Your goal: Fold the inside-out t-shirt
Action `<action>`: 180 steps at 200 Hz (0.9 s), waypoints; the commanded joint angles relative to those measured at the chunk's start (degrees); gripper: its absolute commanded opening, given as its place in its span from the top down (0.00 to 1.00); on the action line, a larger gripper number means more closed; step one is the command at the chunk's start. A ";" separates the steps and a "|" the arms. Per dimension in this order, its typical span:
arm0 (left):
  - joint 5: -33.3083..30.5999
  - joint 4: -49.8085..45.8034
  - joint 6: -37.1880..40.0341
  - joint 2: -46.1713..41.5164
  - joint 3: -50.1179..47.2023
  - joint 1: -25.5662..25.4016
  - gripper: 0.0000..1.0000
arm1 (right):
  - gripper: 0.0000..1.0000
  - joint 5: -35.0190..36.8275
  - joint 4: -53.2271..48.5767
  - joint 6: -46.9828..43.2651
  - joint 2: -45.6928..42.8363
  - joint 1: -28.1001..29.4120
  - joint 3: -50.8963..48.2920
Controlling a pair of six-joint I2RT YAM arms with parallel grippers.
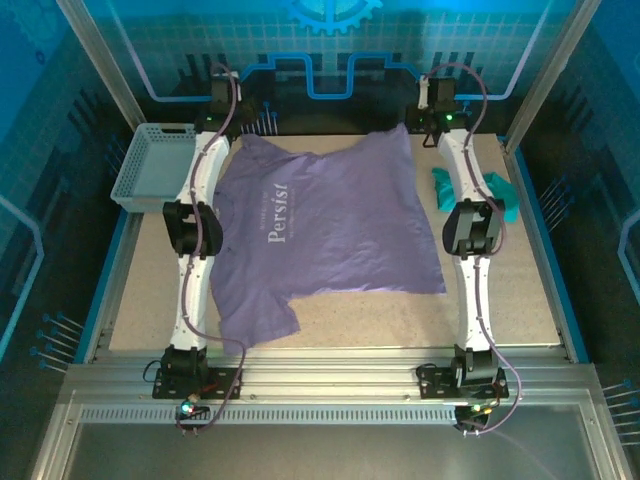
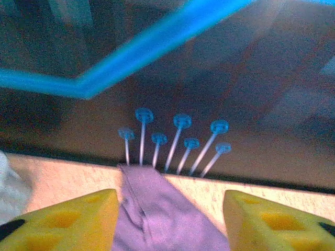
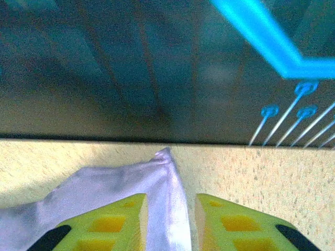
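The inside-out t-shirt (image 1: 330, 225), lavender with white lettering, lies spread across the table between both arms. My left gripper (image 1: 228, 125) is at its far left corner. In the left wrist view that gripper (image 2: 170, 219) stands open, yellow fingers (image 2: 68, 219) wide apart, with a strip of the t-shirt (image 2: 157, 209) lying flat between them. My right gripper (image 1: 432, 132) is at the far right corner. In the right wrist view this gripper (image 3: 170, 219) is open by a narrow gap, and a raised fold of the t-shirt (image 3: 104, 183) lies between the fingers, against the left one.
A pale blue basket (image 1: 152, 165) stands at the far left of the table. A teal garment (image 1: 500, 195) lies beneath the right arm. Blue-headed pins (image 2: 178, 136) are printed on the dark enclosure walls just beyond the table's far edge.
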 commanded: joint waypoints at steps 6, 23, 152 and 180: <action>5.05 3.10 -7.34 -17.78 -14.55 0.29 0.38 | 0.67 2.46 -11.65 -0.75 -8.11 1.08 -2.54; 8.08 2.93 -15.13 -28.13 -27.60 0.24 0.37 | 0.64 1.59 -7.54 -1.05 -21.27 1.90 -23.09; 15.51 5.77 -29.73 -92.48 -115.90 -12.10 0.33 | 0.54 -3.95 -1.98 18.81 -75.85 -7.43 -114.60; 12.23 -0.61 -27.38 -94.10 -117.79 -12.19 0.33 | 0.54 -6.15 -0.90 18.66 -70.95 -7.26 -112.74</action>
